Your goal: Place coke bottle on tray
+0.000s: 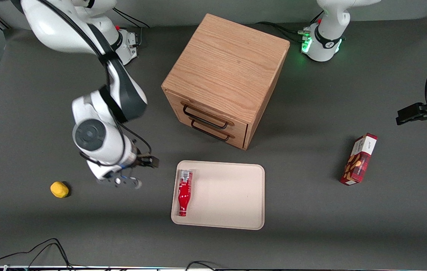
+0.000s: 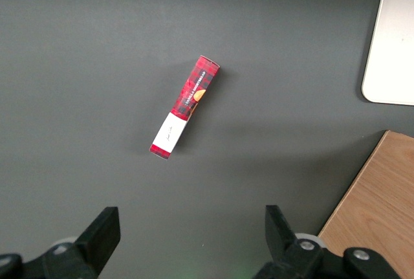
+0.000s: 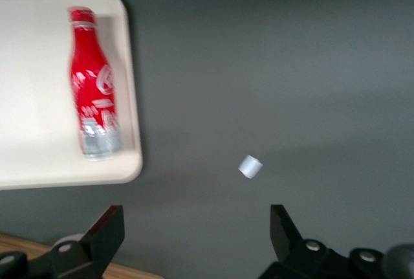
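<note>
Nearest to you, the coke bottle (image 1: 184, 194) lies flat on the tray (image 1: 232, 195), along the tray's edge toward the working arm's end of the table (image 1: 311, 226). Its red cap points at 6 o'clock in the front view, toward you, and its silvery base at 12 o'clock. Nothing touches the bottle.

Your jaws (image 1: 125, 182) hang over bare table just beside that tray edge, at about 9 o'clock from the bottle. They are spread wide and hold nothing. In the right wrist view the bottle (image 3: 94, 85) sits clear of both fingers (image 3: 284, 230).

A yellow ball (image 1: 59, 189) lies on the table at 9 o'clock from the jaws. Farther from you than the tray stands a wooden drawer box (image 1: 226, 75).
</note>
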